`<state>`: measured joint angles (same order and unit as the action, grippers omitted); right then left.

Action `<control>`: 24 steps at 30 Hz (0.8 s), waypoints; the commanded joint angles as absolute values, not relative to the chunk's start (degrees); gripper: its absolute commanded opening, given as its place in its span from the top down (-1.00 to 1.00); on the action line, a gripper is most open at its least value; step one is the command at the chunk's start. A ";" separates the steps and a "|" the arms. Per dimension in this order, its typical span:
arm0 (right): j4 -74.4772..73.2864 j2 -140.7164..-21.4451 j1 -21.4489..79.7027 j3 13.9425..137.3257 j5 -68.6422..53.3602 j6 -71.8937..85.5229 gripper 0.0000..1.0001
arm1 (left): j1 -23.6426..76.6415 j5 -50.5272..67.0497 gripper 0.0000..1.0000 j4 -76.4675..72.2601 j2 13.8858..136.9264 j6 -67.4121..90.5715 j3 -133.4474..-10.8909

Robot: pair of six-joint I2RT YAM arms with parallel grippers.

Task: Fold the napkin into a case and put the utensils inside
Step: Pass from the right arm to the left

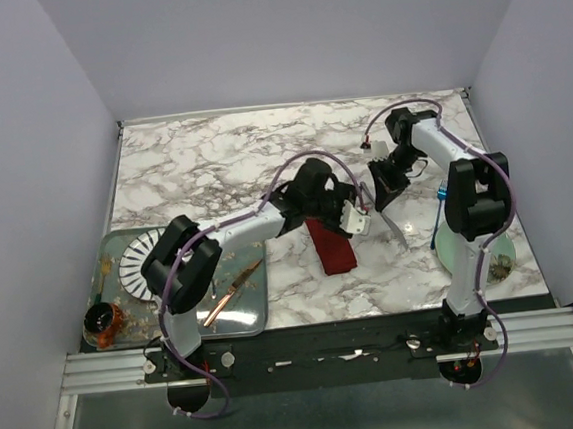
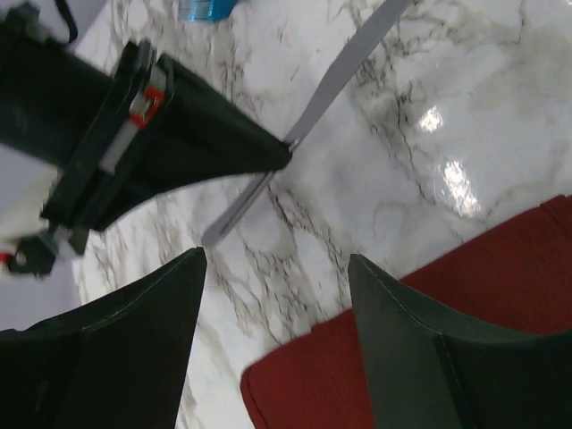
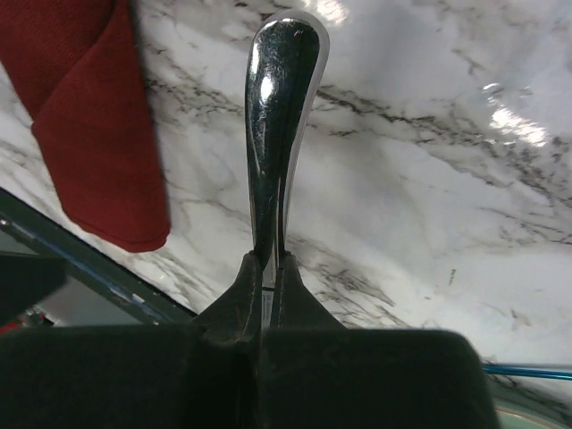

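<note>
Our right gripper [image 3: 268,264] is clamped tight on the silvery utensil [image 3: 279,125], whose rounded end juts out ahead of the fingers over bare marble. Our left gripper [image 2: 277,257] hangs with its fingers spread wide and nothing between them. One end of the case [image 2: 500,277] lies under its right finger [image 2: 447,357], though we cannot tell whether they touch.

From above, the case [image 1: 331,246] is a narrow red strip lying mid-table, slightly slanted. The left gripper [image 1: 355,218] is at its far end and the right gripper [image 1: 385,194] just beside that, to the right. The table [image 1: 212,161] is open marble behind both arms. The blue-handled fork [image 1: 436,216] lies well right of the case, by a pale green plate [image 1: 505,246]. A tray [image 1: 240,314] holding a copper knife [image 1: 235,289] hugs the left edge.

The left wrist view shows the utensil [image 2: 344,76] slanting through the right gripper's [image 2: 277,154] tip, with length sticking out on both sides. The right wrist view shows the case's [image 3: 89,116] rounded near corner close to the table's dark front edge, and a sliver of the fork [image 3: 527,371].
</note>
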<state>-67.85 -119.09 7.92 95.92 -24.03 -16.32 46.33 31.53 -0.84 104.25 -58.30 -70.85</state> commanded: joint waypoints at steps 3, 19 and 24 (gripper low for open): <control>-70.40 -112.86 8.17 91.50 -31.81 -13.98 0.99 | 51.76 33.66 -0.54 -4.22 110.82 -74.35 -75.93; -71.98 -108.02 8.17 85.70 -36.03 -13.10 0.99 | 59.23 32.08 -0.02 -2.90 120.93 -86.48 -81.83; -71.72 -108.28 8.09 85.60 -35.60 -12.92 0.99 | 60.56 31.73 -0.11 -3.25 122.26 -88.50 -81.74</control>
<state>-69.08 -111.42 5.87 85.10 -24.77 -16.16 56.84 30.15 -1.19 118.34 -84.90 -80.42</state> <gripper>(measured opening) 0.024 0.543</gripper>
